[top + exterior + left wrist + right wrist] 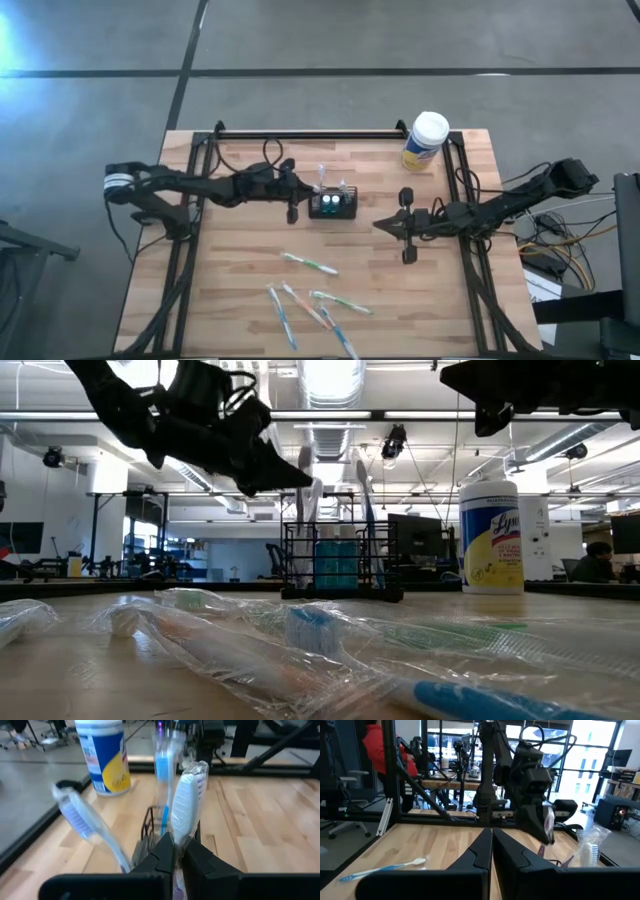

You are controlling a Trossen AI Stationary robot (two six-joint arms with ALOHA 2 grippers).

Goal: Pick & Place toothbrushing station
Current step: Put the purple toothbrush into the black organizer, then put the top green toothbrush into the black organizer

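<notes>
The black wire-mesh holder [333,206] stands upright on the table's middle and also shows in the low view [340,565]. Wrapped toothbrushes stand in it: a blue one [162,767] and a leaning purple-white one [80,817]. My left gripper [178,847] is at the holder's left side [303,198], shut on a wrapped white-headed toothbrush [187,800]. My right gripper [380,225] is shut and empty to the holder's right, above the table [491,837]. My left gripper pinches the wrapped toothbrush's handle [178,840], below the white head, between its two fingers. The toothbrush stands nearly upright, head up, over the holder. Its lower end is hidden behind the fingers, so I cannot tell whether it sits in the holder.
A white-lidded canister with a yellow label [427,140] stands at the far right. Several wrapped toothbrushes [310,265] [340,302] [283,315] lie loose toward the near edge. Black frame rails run along the table's left, far and right sides. A person in red [380,750] is beyond the table.
</notes>
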